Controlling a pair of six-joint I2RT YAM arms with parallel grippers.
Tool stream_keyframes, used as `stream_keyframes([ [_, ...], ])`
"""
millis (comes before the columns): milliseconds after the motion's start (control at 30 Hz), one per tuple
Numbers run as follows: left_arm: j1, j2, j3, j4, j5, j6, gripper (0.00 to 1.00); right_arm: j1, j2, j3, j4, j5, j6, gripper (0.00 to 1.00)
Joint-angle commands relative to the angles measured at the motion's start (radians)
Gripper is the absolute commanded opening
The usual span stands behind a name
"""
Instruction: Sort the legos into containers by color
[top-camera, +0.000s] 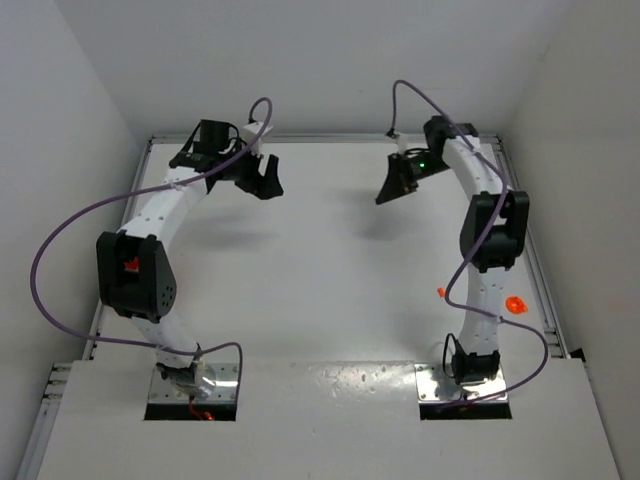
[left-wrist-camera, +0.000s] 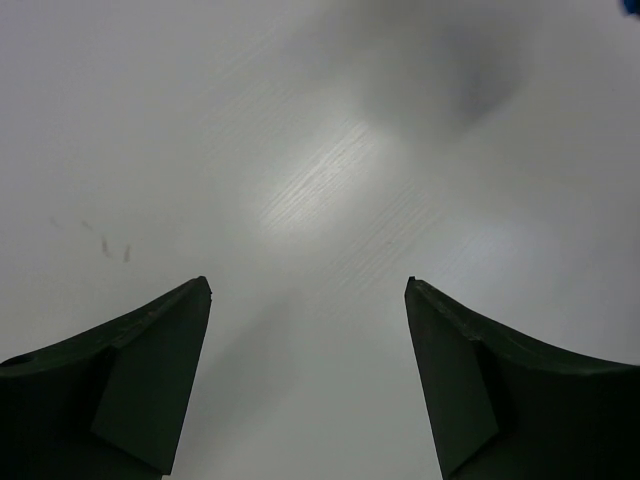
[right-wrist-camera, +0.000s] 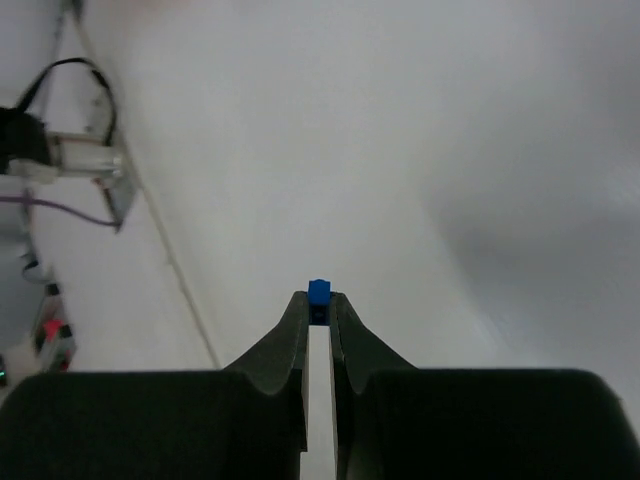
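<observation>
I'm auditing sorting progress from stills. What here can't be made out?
Top view: one small orange bit left of the right arm, an orange container right of it; the bit is too small to show its exact shape.
Left wrist view: blue speck, cut off by the top-right corner.
Right wrist view: small blue plastic brick, underside hidden by fingertips of the shut right hand.

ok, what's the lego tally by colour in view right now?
Blue: 1, the blue brick pinched in the right gripper.
Orange: 1, a small orange piece left of the right arm.
Total: 2
</observation>
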Motion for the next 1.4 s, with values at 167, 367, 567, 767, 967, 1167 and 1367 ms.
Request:
stream_keyframes([
  [167, -0.112, -0.100, -0.094, 0.204, 0.147, -0.122, 0.80, 0.154, 0.057, -0.097, 0.667, -0.458, 0.818, 0.00],
  [367, -0.133, -0.100, -0.114, 0.258, 0.195, -0.099, 0.72, 0.191, 0.109, -0.234, 1.684, -0.491, 1.746, 0.00],
  [567, -0.144, -0.088, -0.123, 0.283, 0.251, -0.038, 0.65, 0.211, 0.089, -0.280, 1.650, -0.491, 1.735, 0.00],
  [767, -0.162, -0.052, -0.123, 0.292, 0.284, 0.048, 0.70, 0.240, 0.071, -0.294, 1.650, -0.511, 1.735, 0.00],
  [967, -0.172, -0.052, -0.157, 0.335, 0.311, 0.120, 0.72, 0.269, 0.040, -0.328, 1.661, -0.540, 1.735, 0.00],
  [1167, -0.182, -0.043, -0.157, 0.335, 0.331, 0.162, 0.69, 0.279, 0.031, -0.337, 1.672, -0.558, 1.726, 0.00],
  [1367, -0.201, -0.043, -0.157, 0.344, 0.331, 0.173, 0.64, 0.288, 0.031, -0.328, 1.672, -0.568, 1.726, 0.00],
])
